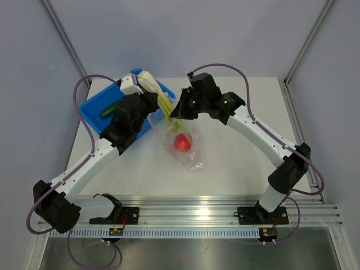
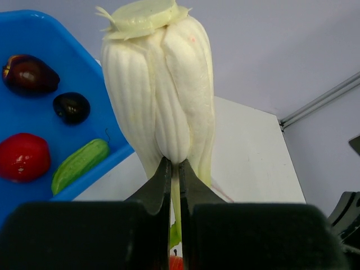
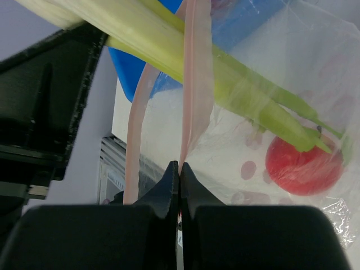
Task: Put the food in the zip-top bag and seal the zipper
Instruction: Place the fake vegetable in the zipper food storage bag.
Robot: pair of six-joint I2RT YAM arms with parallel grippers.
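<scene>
Two arms meet over the white table (image 1: 236, 163), and I report from largest to smallest. At rear left stands the blue plastic bin (image 1: 93, 109). Just right of it lies the crinkly clear zip-top bag (image 1: 188, 149), its mouth lifted toward the bin.

The pale yellow-green stalk (image 2: 163, 95) runs slantwise from above the bin down through that mouth. The left gripper (image 2: 174, 169) has its jaws pinched narrowly on the stalk's slim waist, with the white ribbed bulb standing clear beyond the fingertips. The green ends lie under the plastic, just beside the red round fruit (image 3: 301, 166) inside the bag.

The right gripper (image 3: 179, 169) has its jaws pressed together on the pink-red zipper strip (image 3: 197, 67), holding that edge raised beside the stalk.

In the bin I see a second red fruit (image 2: 22, 157), a green cucumber piece (image 2: 79, 165) and two dark maroon fruits (image 2: 29, 73).
</scene>
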